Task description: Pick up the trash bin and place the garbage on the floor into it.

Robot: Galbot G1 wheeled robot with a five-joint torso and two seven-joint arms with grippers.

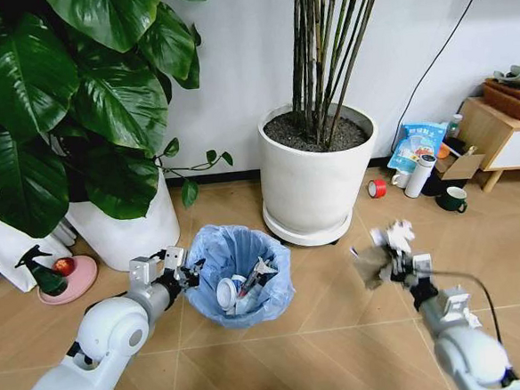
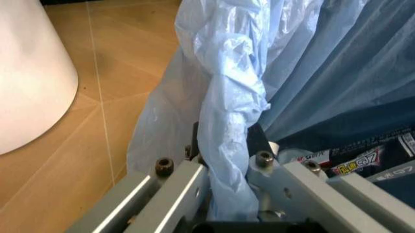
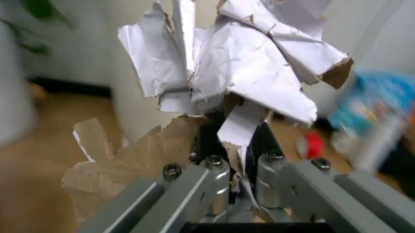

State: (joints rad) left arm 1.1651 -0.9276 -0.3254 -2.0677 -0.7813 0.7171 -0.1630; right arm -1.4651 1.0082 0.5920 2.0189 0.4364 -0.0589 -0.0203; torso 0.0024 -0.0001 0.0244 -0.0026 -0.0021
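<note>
The step in hand is loading the bin: the left gripper has its fingers clenched on the bag-covered rim of the trash bin, which sits low over the floor in front of the big white plant pot; whether the bin is lifted clear or resting on the wood cannot be told. The left wrist view shows the light-blue liner pinched between those fingers, with printed wrappers already lying inside. Off to the right of the bin and apart from it, the right gripper holds a piece of garbage, a wad of crumpled white and brown paper, in the air; in the right wrist view the paper is nipped firmly between the closed fingers. As I judge it, the next move calls for carrying that wad leftward until it hangs over the bin's mouth, then letting go, while the left arm keeps the rim steady so the liner does not slip.
</note>
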